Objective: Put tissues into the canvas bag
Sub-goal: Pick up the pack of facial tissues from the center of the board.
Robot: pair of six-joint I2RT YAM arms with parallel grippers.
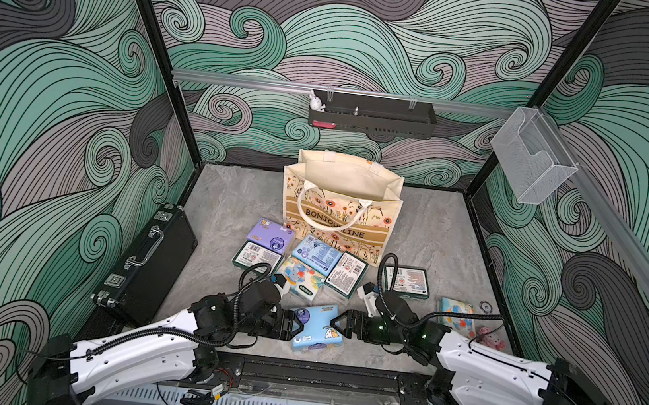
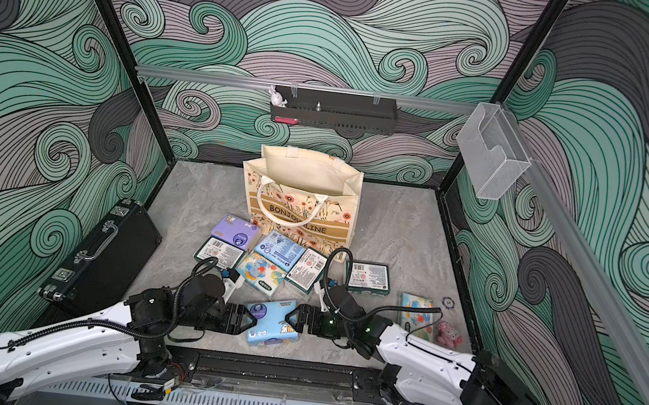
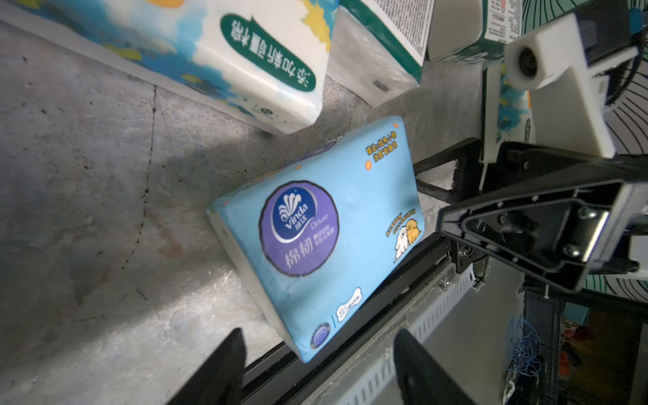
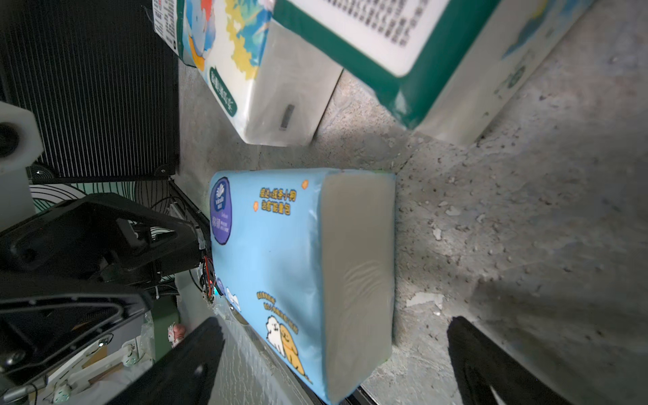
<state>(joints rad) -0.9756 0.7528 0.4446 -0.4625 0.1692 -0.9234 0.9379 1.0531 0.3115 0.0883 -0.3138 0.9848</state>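
Note:
A light blue tissue pack (image 1: 317, 327) (image 2: 273, 324) with a purple round logo lies near the table's front edge, between my two grippers. My left gripper (image 1: 297, 327) (image 3: 321, 336) is open at its left end; one corner of the pack (image 3: 326, 238) sits between the fingers without touching them. My right gripper (image 1: 336, 324) (image 4: 335, 322) is wide open at the other end, its fingers straddling the pack (image 4: 298, 266). Several more tissues lie behind, among them a purple pack (image 1: 271, 237) and an elephant pack (image 1: 299, 277). The canvas bag (image 1: 340, 213) (image 2: 301, 205) stands open and upright at the back.
A black hard case (image 1: 147, 262) leans at the left wall. A pink plush toy (image 1: 491, 338) lies at the right by another pack (image 1: 455, 316). A black rail (image 1: 319, 375) runs along the front edge. A black shelf (image 1: 372, 115) and a clear holder (image 1: 531, 160) hang on the walls.

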